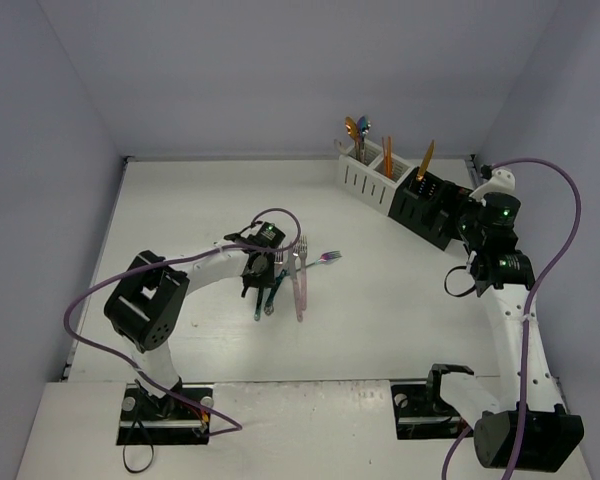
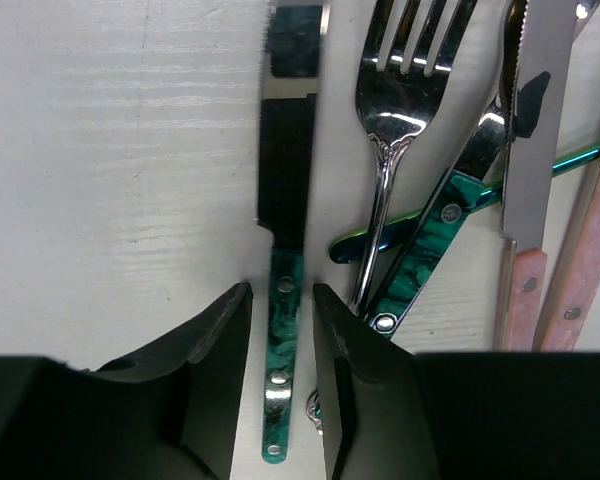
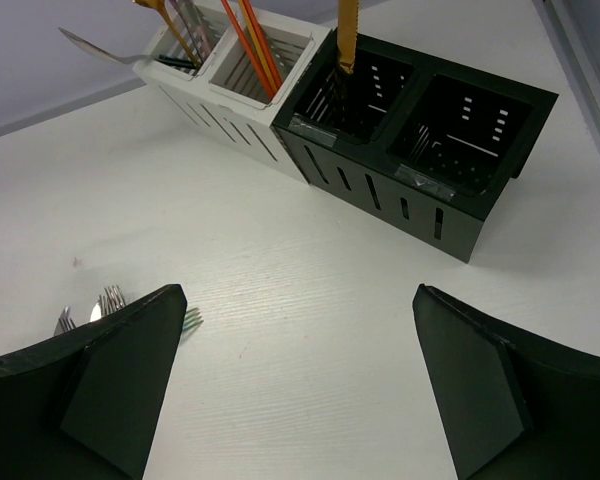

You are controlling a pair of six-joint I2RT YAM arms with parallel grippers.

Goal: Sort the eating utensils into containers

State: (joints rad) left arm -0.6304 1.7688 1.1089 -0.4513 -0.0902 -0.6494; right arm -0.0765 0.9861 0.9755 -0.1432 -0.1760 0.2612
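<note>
Left tool [image 2: 280,300] narrowly open, astride green knife [image 2: 285,170], not clamped. Fork [image 2: 383,150] just beside: closing may snag it. Right tool [image 3: 298,300] wide open, empty.

Shows a white, faintly grained table [image 1: 180,200] hemmed by plain lavender walls [image 1: 280,70] at left, back and right, a thin grey strip [image 3: 580,45] running along its right edge and a tiny dark speck [image 3: 76,262] marking the bare surface in the right wrist view.
</note>
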